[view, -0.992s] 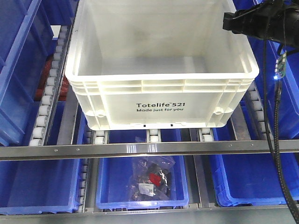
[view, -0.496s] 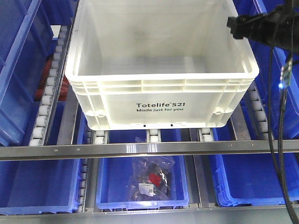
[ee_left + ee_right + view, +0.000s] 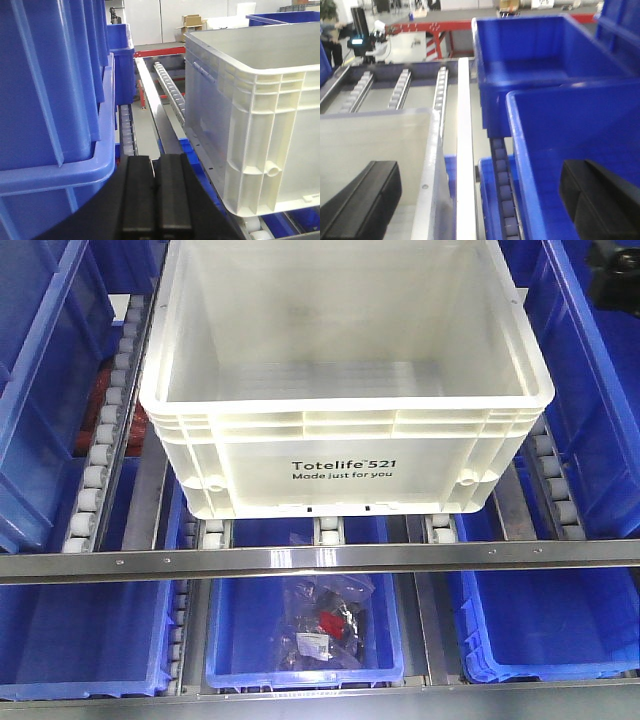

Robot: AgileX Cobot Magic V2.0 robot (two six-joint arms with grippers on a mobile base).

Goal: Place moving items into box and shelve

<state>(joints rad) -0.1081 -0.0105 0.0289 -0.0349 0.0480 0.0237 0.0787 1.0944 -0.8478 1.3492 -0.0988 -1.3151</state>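
Roller shelving (image 3: 98, 465) carries the bare box (image 3: 345, 430); left gripper (image 3: 159, 197) closed, right gripper (image 3: 480, 195) spread.

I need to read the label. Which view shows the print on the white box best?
The front-facing view: the box faces it, with the print readable. The left wrist view shows only a ribbed corner; the right wrist view only a wall and rim.

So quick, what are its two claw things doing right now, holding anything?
Left tool: closed, pads pressed together, nothing between them.
Right tool: open wide, empty, straddling the white box's edge and a blue bin.
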